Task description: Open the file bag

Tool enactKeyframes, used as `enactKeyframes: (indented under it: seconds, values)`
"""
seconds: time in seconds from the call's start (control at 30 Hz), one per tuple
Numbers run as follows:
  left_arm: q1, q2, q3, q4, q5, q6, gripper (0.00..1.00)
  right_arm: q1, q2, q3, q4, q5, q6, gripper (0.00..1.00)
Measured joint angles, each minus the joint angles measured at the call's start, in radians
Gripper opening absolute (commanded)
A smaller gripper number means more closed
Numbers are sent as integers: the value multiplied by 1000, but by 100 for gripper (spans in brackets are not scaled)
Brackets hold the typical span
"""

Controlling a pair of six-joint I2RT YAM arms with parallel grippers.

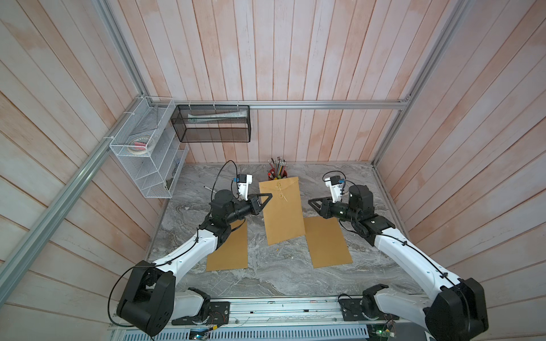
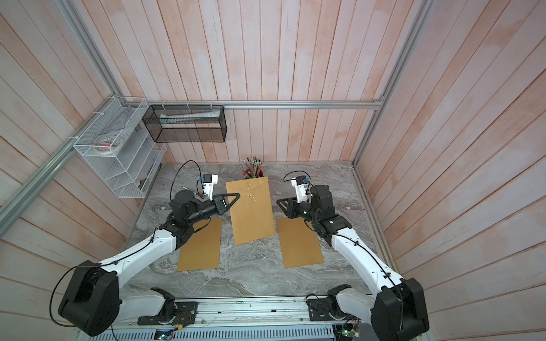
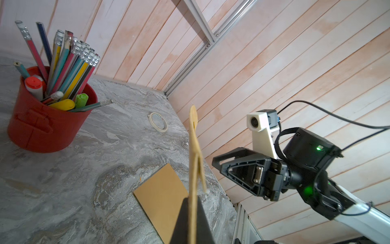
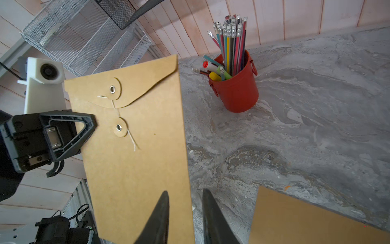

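the left arm [image 1: 189, 254] was stretched from its base at the near edge of the table forward and inward, and its wrist was bent so that the left pincer [image 1: 266, 197] was pointed toward the middle. its jaws were pressed shut on one side edge of the file bag [image 1: 283, 212], which was seen edge-on between the fingers [image 3: 179, 228] in the left wrist view. the right arm [image 1: 407, 254] was posed as a mirror on the opposite side, with the right pincer [image 1: 310, 202] aimed back at the left one. its jaws were parted, and the fingertips [image 4: 162, 207] were placed just beside the bag's other side edge, not clamped on it.
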Motion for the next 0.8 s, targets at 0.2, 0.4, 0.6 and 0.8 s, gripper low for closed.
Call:
enactKeyframes:
  seconds: [0.2, 0.4, 0.6, 0.8]
  values:
    - [-20, 7, 12, -27, -21, 4, 0, 133, 49, 84, -19, 115, -23, 23]
    - [-37, 15, 21, -32, -22, 7, 0, 208, 146, 148, -26, 177, -41, 21]
    - [-42, 15, 21, -34, -26, 10, 0, 226, 201, 178, -32, 192, -52, 21]
    - [-42, 15, 21, -39, -36, 10, 0, 229, 210, 187, -32, 195, -54, 21]
